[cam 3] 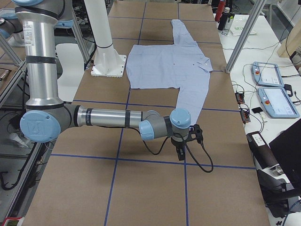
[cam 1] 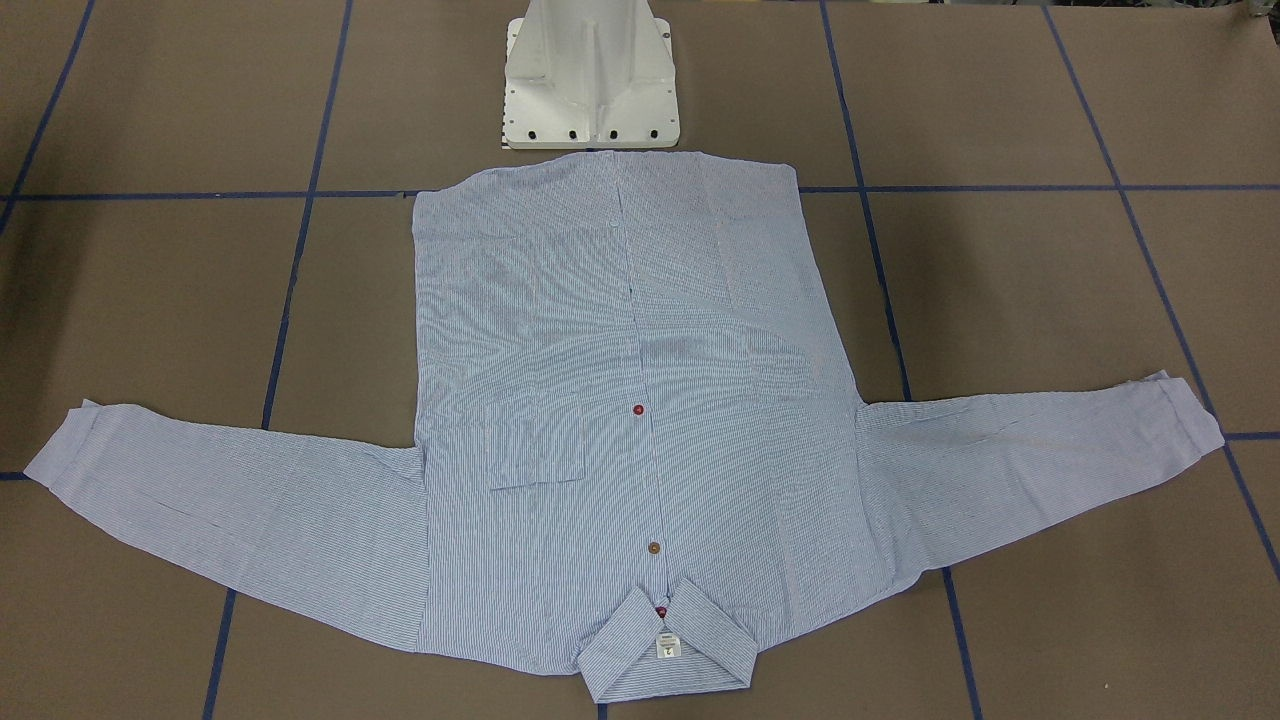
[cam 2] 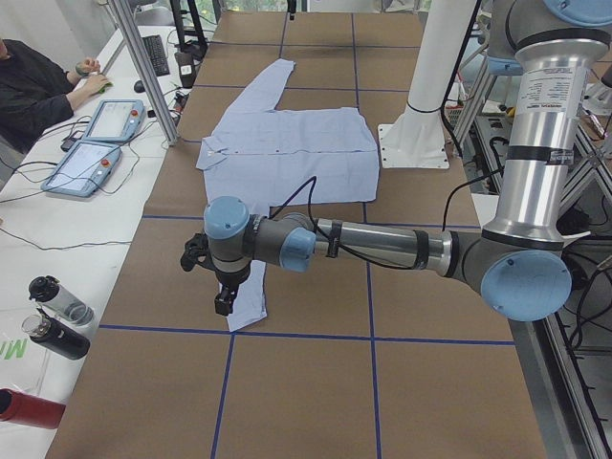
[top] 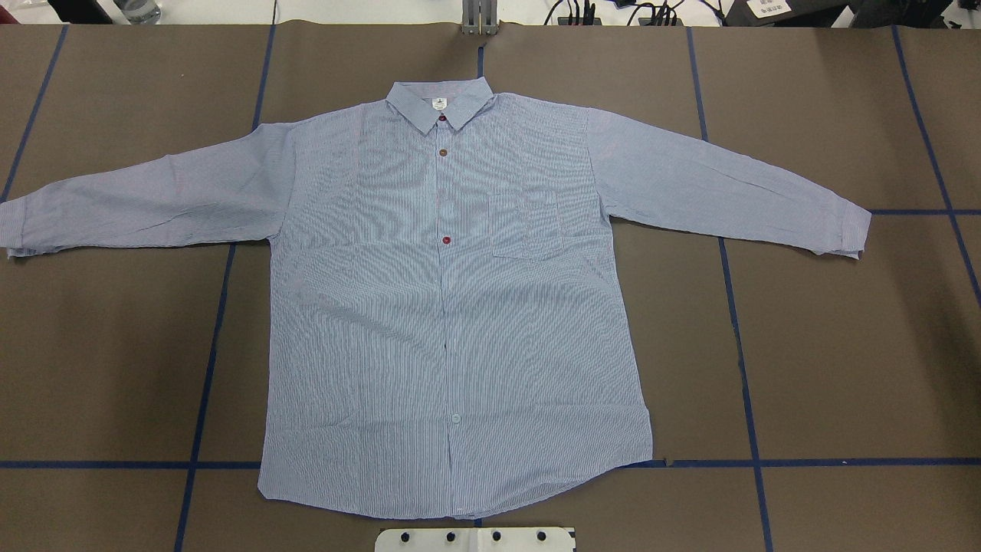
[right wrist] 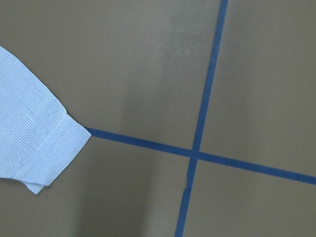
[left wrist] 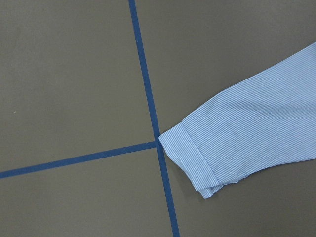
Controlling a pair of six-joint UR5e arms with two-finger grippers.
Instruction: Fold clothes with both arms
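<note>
The clothes are one light blue striped shirt [top: 452, 307], spread flat and face up with both sleeves out, collar [cam 1: 665, 645] away from the robot's base. My left gripper [cam 2: 222, 304] hangs over the near sleeve's end in the exterior left view; the left wrist view shows that cuff [left wrist: 195, 160] on the table. My right gripper [cam 3: 181, 154] hovers just past the other sleeve's end; its wrist view shows the cuff [right wrist: 49, 153] at the left edge. Neither gripper appears in the overhead or front views, so I cannot tell whether they are open or shut.
The white pedestal base [cam 1: 590, 75] stands at the shirt's hem. Blue tape lines [top: 207, 368] grid the brown table. A side bench holds teach pendants [cam 2: 100, 143] and bottles [cam 2: 57, 316], with a person [cam 2: 38, 81] seated there.
</note>
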